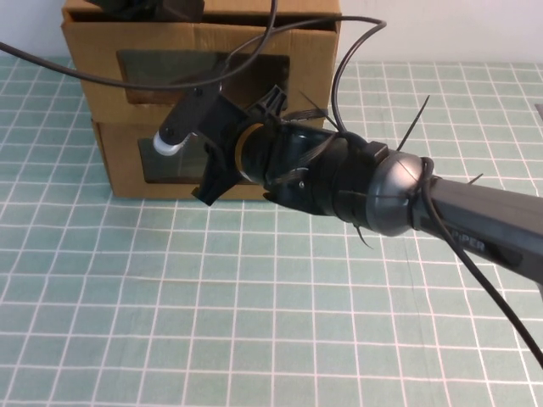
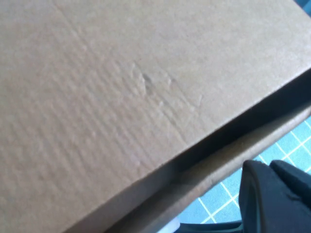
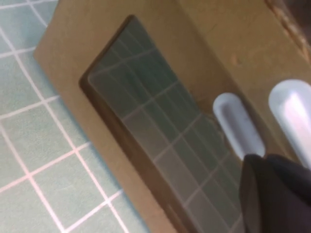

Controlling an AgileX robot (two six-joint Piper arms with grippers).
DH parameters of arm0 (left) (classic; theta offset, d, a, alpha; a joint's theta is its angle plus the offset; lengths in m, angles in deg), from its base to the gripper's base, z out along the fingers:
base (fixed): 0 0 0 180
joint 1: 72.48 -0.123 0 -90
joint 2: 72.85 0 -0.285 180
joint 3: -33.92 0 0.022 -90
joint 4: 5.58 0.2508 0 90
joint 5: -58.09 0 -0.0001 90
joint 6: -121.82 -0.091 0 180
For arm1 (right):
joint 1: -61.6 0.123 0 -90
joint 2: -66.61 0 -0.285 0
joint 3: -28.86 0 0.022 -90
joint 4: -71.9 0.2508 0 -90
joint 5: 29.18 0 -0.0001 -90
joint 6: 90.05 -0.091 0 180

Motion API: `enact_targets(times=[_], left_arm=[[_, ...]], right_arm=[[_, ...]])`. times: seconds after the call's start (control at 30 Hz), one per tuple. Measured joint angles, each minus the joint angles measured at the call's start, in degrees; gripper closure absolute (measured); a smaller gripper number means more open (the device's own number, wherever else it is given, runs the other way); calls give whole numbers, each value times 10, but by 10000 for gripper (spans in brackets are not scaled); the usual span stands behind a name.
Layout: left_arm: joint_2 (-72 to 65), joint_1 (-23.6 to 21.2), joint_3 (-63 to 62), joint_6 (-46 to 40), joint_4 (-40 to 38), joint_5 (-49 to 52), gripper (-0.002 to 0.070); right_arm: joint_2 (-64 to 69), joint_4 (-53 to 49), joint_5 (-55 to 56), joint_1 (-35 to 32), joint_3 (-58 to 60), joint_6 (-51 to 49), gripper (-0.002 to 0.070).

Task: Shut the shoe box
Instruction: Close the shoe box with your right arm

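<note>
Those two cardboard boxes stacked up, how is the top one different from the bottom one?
The upper box sits on the lower box, which stands on the mat. The left gripper is atop the upper box; the open right gripper covers part of the lower box's window. Both are brown cardboard with front windows.

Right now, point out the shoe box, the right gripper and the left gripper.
shoe box [image 1: 119, 174]: high view, bare cardboard front panel left of its window.
right gripper [image 1: 191, 144]: high view, between its fingertips, at the box front.
left gripper [image 1: 140, 7]: high view, dark body atop the upper box.
</note>
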Motion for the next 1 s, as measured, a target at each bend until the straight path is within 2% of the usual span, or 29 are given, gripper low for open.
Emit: enact_targets(times=[0.5, 0.8, 0.9, 1.0], left_arm=[[0, 0, 0, 0, 1, 0, 680], [22, 0, 0, 0, 10, 0, 680], [52, 0, 0, 0, 14, 0, 680], [85, 0, 0, 0, 14, 0, 680]], right_arm=[[21, -14, 35, -32, -23, -26, 691], [-28, 31, 11, -6, 8, -26, 690], [-76, 91, -33, 22, 15, 15, 690], [-117, 189, -122, 49, 14, 127, 690]])
